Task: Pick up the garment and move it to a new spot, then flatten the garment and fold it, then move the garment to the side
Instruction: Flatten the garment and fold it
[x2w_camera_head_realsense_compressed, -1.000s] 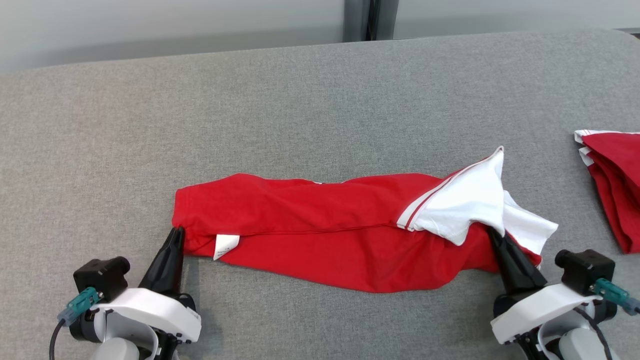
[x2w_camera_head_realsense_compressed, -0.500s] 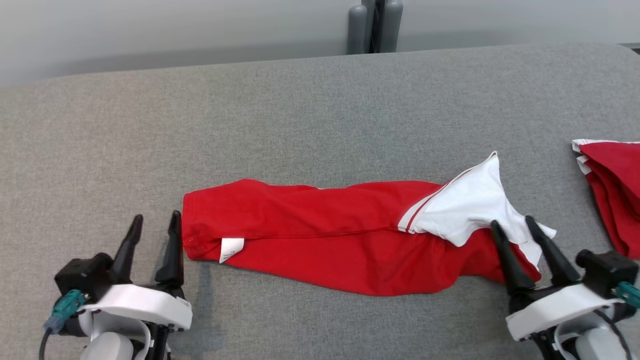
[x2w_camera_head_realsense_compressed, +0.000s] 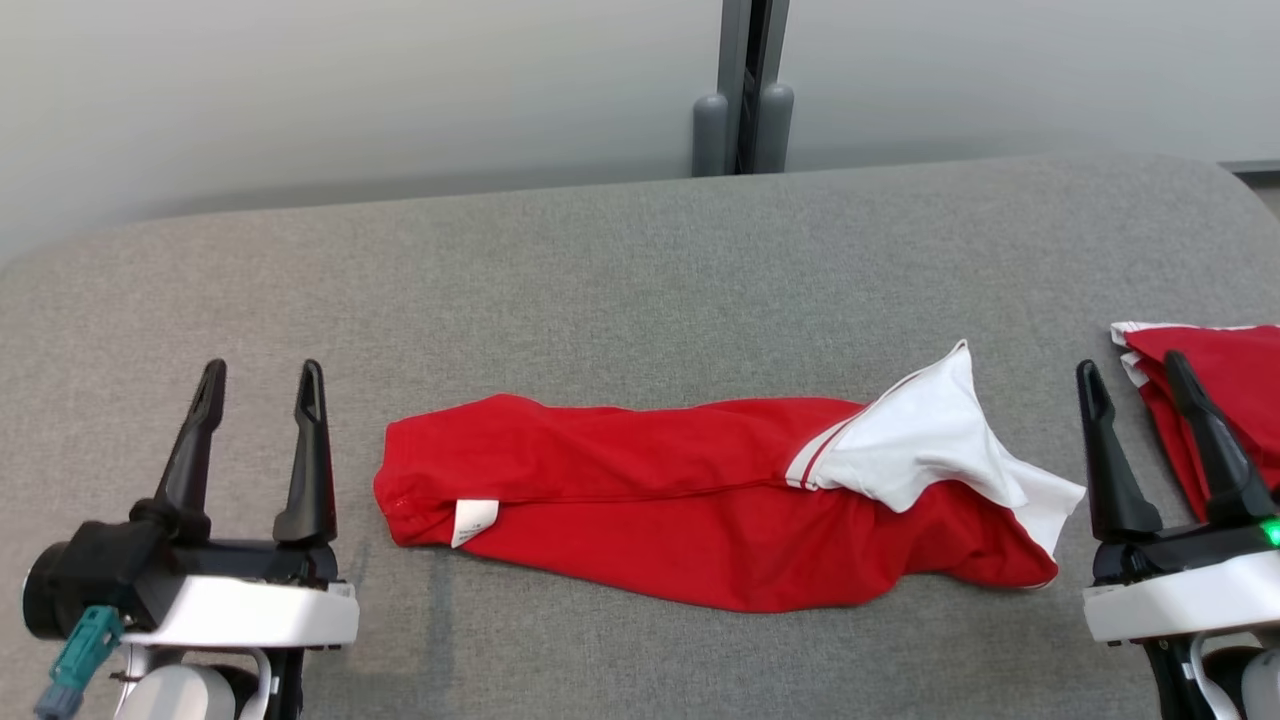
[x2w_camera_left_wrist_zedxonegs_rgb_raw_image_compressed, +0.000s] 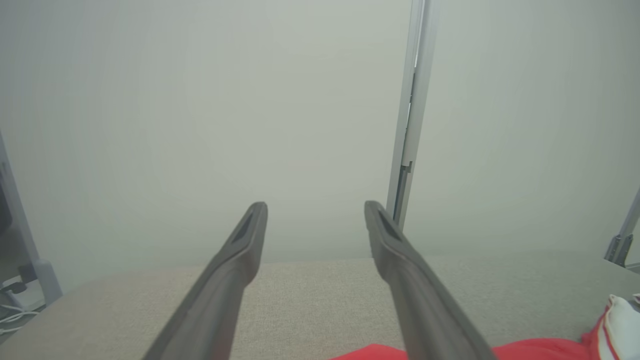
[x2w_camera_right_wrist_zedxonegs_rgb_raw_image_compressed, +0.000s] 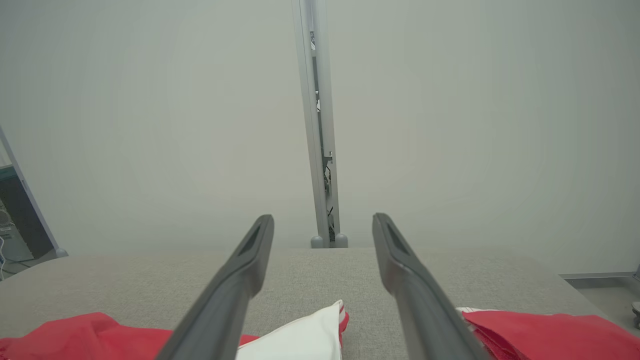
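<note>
The garment is lying across the table's middle, running nine to three o'clock. The left gripper is hovering at its nine and the right gripper at its three, with a second garment lying just beyond. A post is standing at twelve, behind the table.

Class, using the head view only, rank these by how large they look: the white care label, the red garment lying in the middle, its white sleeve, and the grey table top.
Largest to smallest:
1. grey table top
2. red garment
3. white sleeve
4. white care label, clearly the smallest
</note>
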